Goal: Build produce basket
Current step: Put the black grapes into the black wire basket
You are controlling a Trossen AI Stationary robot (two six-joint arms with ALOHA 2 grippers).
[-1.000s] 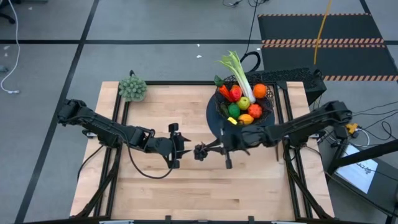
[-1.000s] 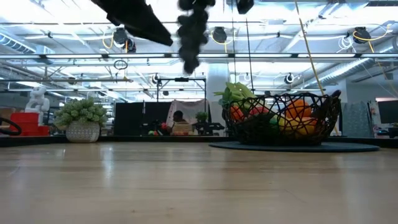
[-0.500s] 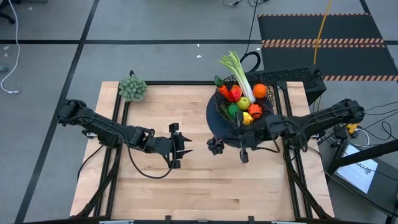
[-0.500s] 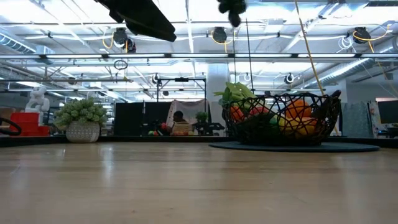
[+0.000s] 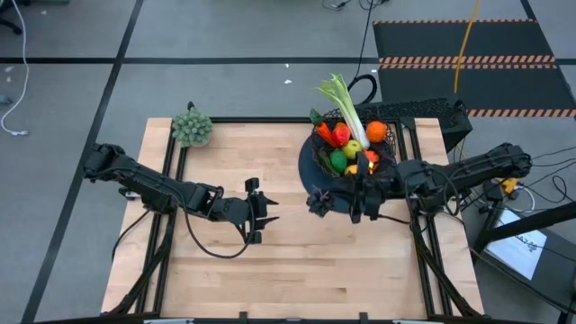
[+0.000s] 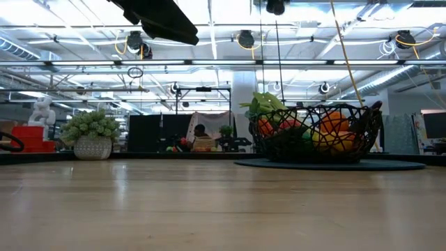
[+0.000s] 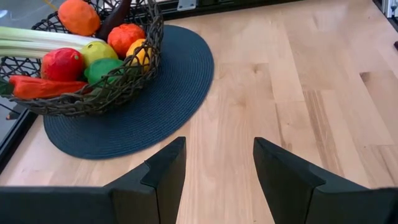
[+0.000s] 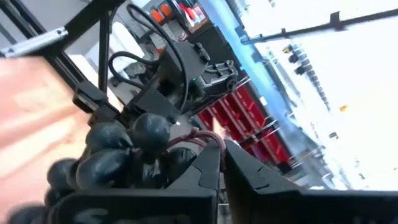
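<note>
The black wire basket stands on a round dark mat at the table's far right. It holds a leek, an orange, a lime, a tomato, a lemon and other produce. My right gripper is level over the mat's near edge, pointing toward the table's left, shut on dark grapes. In the low view only a dark bit shows at the top edge above the basket. My left gripper hovers open over the table's middle, and its wrist view faces the basket. My right gripper pinches the grapes' reddish stem between its two fingers, at their free ends. The fingers come level from the table's right. The bunch sits just past the fingertips, lifted clear above the mat.
A grey-green bushy clump stands at the table's far left corner, also in the low view. Bare wood spreads along the near half of the table. Black frame rails run along the table's edges.
My right gripper has carried the grapes up and toward the table's right and far edge, from beside my left gripper to over the mat's near edge by the basket. In the low view the bunch has risen out of the picture's top.
</note>
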